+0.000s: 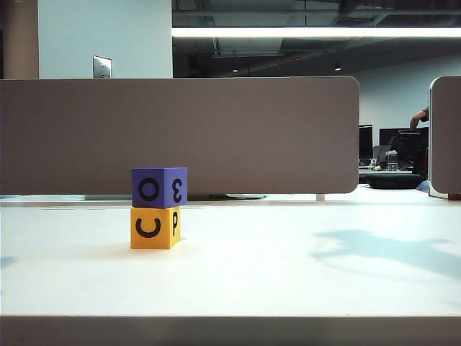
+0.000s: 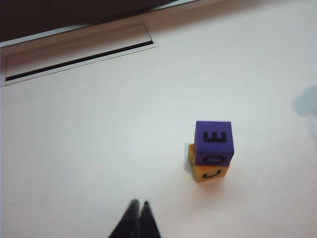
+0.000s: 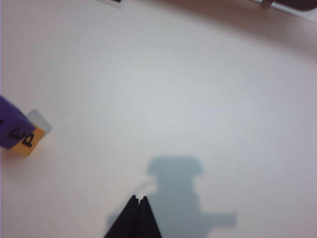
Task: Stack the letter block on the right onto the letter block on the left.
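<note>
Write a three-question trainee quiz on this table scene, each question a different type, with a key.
1. True or false: the purple block sits on the yellow block.
2. Which letter faces the exterior camera on the yellow block: A) P B) C C) O?
3. Fill in: the left hand and right hand are both ____, holding nothing, above the table.

Key: 1 true; 2 B; 3 shut.

I face a white table (image 1: pixel 288 274) that runs back to a long grey partition panel (image 1: pixel 180 133) with rounded corners; a second panel (image 1: pixel 446 137) stands at the right edge. Above it, a pale wall (image 1: pixel 108 36) carries a metal switch plate (image 1: pixel 101 67). A fluorescent strip light (image 1: pixel 317 32) glows beneath a dark ceiling. Through the gap, monitors (image 1: pixel 396 140) sit on a distant desk.
</note>
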